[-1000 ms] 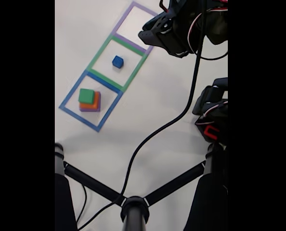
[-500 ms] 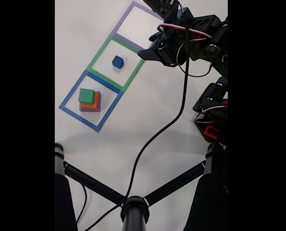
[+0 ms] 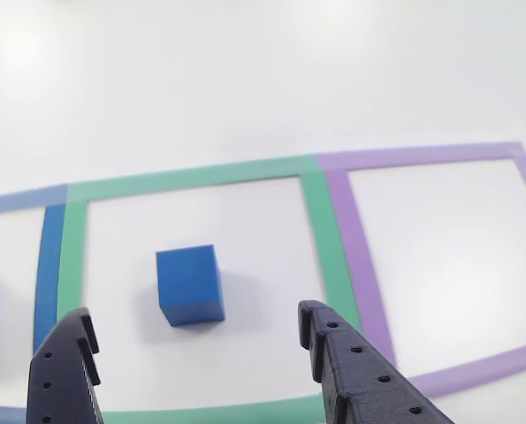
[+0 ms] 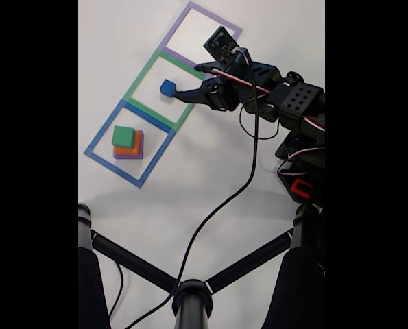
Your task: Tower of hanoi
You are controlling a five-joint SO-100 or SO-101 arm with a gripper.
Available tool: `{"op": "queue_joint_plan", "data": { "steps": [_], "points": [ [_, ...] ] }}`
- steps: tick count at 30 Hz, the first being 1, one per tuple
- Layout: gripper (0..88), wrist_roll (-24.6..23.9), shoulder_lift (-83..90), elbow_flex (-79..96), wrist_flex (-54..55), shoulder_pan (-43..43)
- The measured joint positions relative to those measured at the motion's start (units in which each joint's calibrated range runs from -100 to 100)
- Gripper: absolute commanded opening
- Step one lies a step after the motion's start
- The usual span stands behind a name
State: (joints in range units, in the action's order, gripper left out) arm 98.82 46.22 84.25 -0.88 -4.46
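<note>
End effector [image 3: 196, 353]: black, two-fingered, spread wide, empty, near small matte dark blue cube [image 3: 190, 284] inside green square outline [image 3: 319, 230] on white surface [image 3: 245, 79]. Risk: off-centre descent, finger nudging cube aside.

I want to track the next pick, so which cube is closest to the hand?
The dark blue cube, alone in the green square; the hand is beside it, open.

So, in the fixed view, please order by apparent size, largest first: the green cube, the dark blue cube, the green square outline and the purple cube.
1. green square outline
2. purple cube, though cubes stacked on it hide most of it
3. green cube
4. dark blue cube
</note>
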Motion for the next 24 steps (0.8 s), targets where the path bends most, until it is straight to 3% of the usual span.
{"op": "queue_joint_plan", "data": {
  "steps": [11, 24],
  "points": [
    [25.9, 0.00, -26.00, 4.79, 34.91, 0.65],
    [26.2, 0.00, -54.28, -4.18, 55.46, 1.72]
  ]
}}
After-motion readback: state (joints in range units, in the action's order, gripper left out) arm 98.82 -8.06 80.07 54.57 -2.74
